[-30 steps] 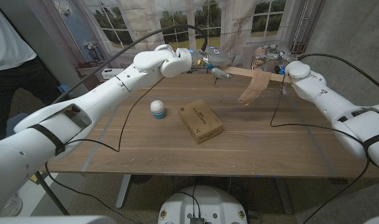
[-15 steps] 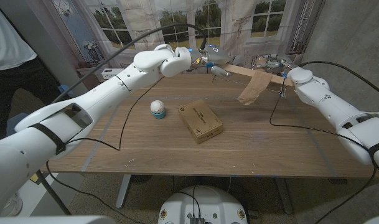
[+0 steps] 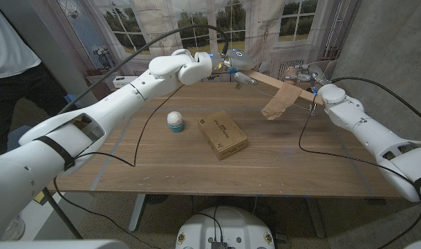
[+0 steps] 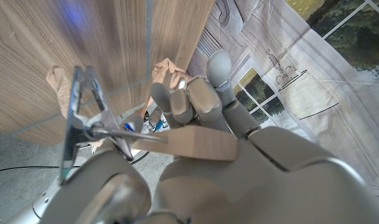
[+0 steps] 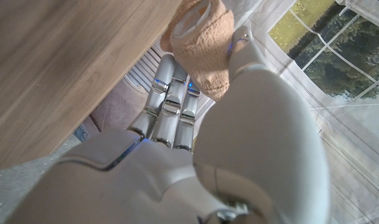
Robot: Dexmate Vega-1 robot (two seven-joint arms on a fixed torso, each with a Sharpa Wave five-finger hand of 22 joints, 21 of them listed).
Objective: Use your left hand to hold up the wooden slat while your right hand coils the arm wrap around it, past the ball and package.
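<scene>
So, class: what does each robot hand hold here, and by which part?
The left hand grips the wooden slat at its left end. The right hand holds the tan arm wrap by its rolled end.

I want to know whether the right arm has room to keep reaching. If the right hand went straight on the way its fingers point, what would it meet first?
Probably the left hand: the right hand sits at the far edge, holding the arm wrap, and its fingers point left along that edge, toward the left hand. Depth is unclear.
</scene>
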